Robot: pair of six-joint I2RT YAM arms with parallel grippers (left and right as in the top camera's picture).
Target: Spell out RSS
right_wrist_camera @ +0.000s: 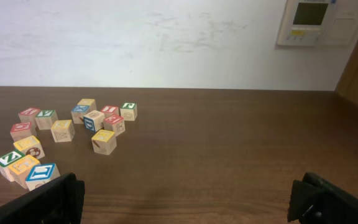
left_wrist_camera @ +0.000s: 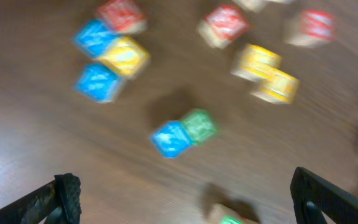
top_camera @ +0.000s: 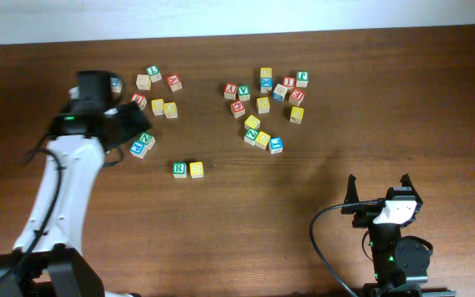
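Together, green-faced R cube (top_camera: 179, 169) and yellow-faced cube (top_camera: 196, 169), pale wood edges; left gripper (left_wrist_camera: 185, 186) and right gripper (right_wrist_camera: 188, 190) wide, empty.

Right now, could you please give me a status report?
Left pincer open, empty; right pincer open, parked. Green R cube beside yellow cube; third cube missing. Nothing blocking.

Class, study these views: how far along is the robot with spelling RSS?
Done: the green R cube and a yellow cube sit side by side, apart from the other blocks. In hand: nothing; the left arm hovers over the left cluster with jaws open, and the right arm is parked, jaws open. Left: a third letter must join the pair.
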